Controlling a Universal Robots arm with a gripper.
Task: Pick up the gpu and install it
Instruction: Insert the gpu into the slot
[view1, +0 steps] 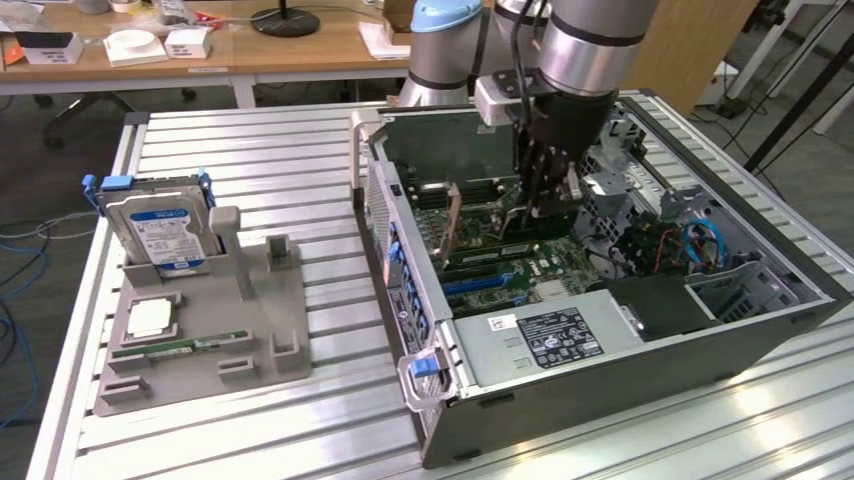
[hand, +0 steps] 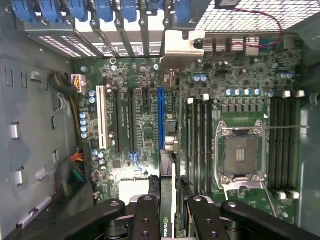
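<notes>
Holder: a grey part tray (view1: 200, 340) lies on the slatted metal counter (view1: 267, 160) toward the exterior view's left, well apart from the computer.
Hard drive: a boxy drive with a blue-white label (view1: 160, 232) stands upright at the far end of the tray, blue clips at its top.
Memory stick: a narrow green stick (view1: 180, 347) lies flat in a slot near the tray's near end, with a small white square piece (view1: 150, 318) just beyond it.
Computer case: an open dark tower (view1: 601, 330) lies on its side right of the tray, side panel off, motherboard (hand: 145, 120) facing up.
Rear wall: blue slot latches (hand: 80, 9) line the case's rear opening; bare metal slot covers sit beneath them.
Slots: a white slot (hand: 102, 117), black slots beside it and a blue slot (hand: 161, 117) run side by side on the board.
Gpu: the gpu (hand: 169, 150) stands on edge inside the case, directly over the blue slot, its silver bracket (hand: 182, 50) up at the rear wall; whether it is fully seated cannot be told.
Pincer: the pincer (hand: 170, 210) is clamped on the gpu's upper edge, one black finger (hand: 145, 215) on each side of the card.
Arm: the arm (view1: 587, 50) reaches straight down into the case from above.
Processor socket: an empty socket (hand: 242, 152) with a metal frame lies beyond the card, memory slots on either side of it.
Power supply: a labelled metal box (view1: 554, 340) fills the case's near corner in the exterior view.
</notes>
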